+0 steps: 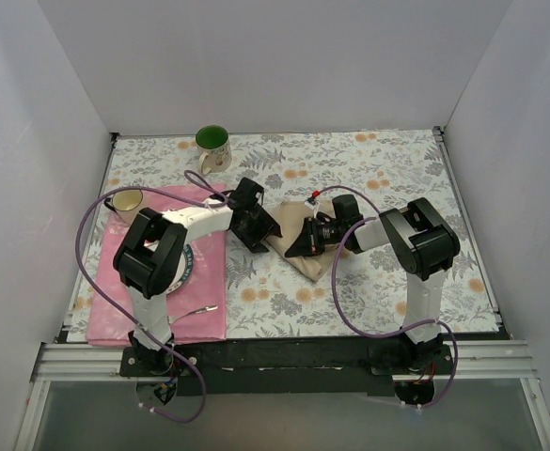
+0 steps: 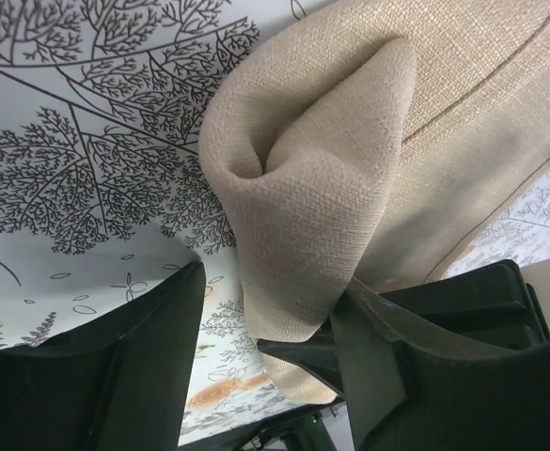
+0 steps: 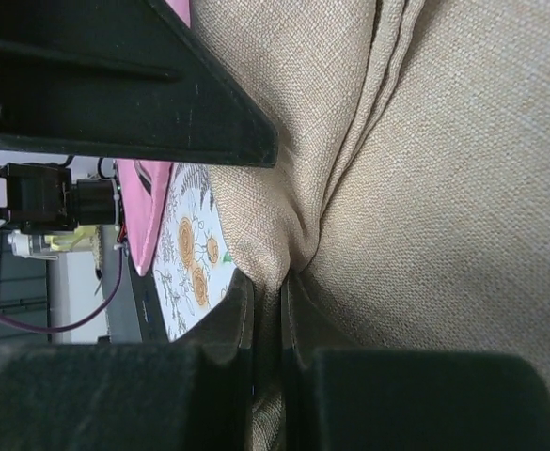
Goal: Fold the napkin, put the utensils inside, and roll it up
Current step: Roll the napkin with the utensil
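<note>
Napkin: the napkin lies mid-table between the two arms. It is bunched and partly lifted off the cloth, not flat, which looks like a fold in progress.
Right gripper: the right gripper has its fingers pressed together on a thin pleat of the napkin. It reaches in from the right, probably to anchor that edge so the fabric can be drawn over.
Left gripper: the left gripper comes in from the left. Its fingers are spread around a hanging, rounded fold. One finger touches the fabric, while tablecloth shows in the gap beside the other, so I judge it is not yet pinching.
Utensil: one slim silver utensil rests at the near edge of the placemat, well apart from the napkin. It is set aside until the fold is made. Any others I cannot make out.
Stage: this is the early folding step. Nothing has been laid inside or rolled yet.
Room: plain white walls enclose the far, left and right sides.
Surface: a grey-and-orange floral tablecloth covers the table.
Placemat: a pink placemat sits at the near left, with a plate on it, mostly hidden under the left arm.
Crockery: a green mug stands far left of centre. A tan cup sits at the placemat's far left corner.
</note>
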{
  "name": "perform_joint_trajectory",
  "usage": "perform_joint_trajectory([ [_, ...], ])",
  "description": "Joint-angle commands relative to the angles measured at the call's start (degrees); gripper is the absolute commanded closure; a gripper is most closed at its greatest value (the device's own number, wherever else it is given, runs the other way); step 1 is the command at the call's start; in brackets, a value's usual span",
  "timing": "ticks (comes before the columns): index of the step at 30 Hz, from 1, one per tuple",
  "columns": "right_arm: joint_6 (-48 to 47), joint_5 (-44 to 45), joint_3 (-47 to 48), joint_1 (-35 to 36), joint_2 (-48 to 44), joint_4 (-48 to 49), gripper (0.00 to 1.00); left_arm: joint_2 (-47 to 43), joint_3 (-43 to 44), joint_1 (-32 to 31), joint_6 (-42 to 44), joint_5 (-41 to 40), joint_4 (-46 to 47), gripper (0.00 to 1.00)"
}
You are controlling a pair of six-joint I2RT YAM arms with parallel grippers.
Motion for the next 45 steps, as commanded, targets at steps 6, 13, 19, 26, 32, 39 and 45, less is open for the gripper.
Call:
perform_joint_trajectory([
  [6, -4.2, 5.6, 0.0, 0.1, 0.0, -11.4, 0.99, 3.5, 5.4, -3.6, -5.5, -7.9, -4.8, 0.48],
  [13, -6.2, 8.1, 0.4, 0.1, -1.4, -14.1, 0.99, 9.8, 11.2, -4.6, -1.9, -17.9, -11.6, 0.51],
  [19, -7.2, 10.7, -0.4, 0.8, -2.5, -14.4, 0.99, 14.2, 14.1, -4.8, 2.1, -21.5, -15.1, 0.7],
  [26, -13.3, 17.4, 1.9, 2.8, -5.5, -21.4, 0.9, 15.0, 15.6, -5.0, 3.5, -22.1, -15.9, 1.0],
  [32, -22.1, 30.3, 7.0, 6.2, -13.9, -34.4, 0.62, 14.0, 14.3, -5.0, 4.9, -19.1, -15.7, 1.0],
  [39, -31.6, 47.3, 6.1, 14.2, -26.3, -38.0, 0.4, 12.4, 11.7, -5.0, 5.2, -14.4, -14.6, 1.0],
  [45, -38.5, 65.2, -3.3, 25.6, -30.9, -24.9, 0.32, 12.2, 12.5, -4.6, 7.1, -12.9, -14.8, 1.0],
])
